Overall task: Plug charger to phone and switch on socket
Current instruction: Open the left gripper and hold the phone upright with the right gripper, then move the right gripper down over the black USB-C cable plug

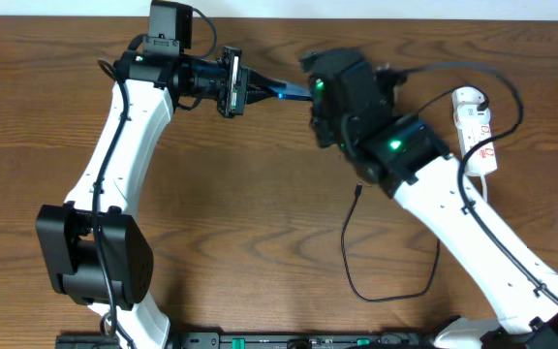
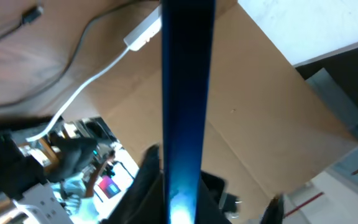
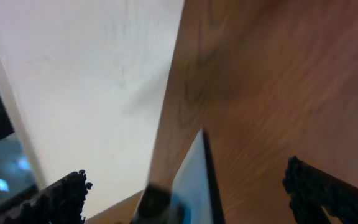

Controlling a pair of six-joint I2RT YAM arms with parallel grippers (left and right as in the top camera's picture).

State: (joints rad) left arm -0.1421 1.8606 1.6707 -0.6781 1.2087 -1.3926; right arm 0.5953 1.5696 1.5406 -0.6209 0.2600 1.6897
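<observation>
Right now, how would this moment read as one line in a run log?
left fingers: shut on phone | right fingers: open, either side of phone | charger: plugged into power strip, phone end loose | socket: not touched

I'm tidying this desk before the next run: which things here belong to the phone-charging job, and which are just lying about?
Belongs to the job:
- phone, gripped by the left end effector
- charger cable, phone end loose on the table
- power strip
- right end effector, open around the phone's far end

Just lying about:
- brown cardboard, off the table
- clutter beyond the table edge
</observation>
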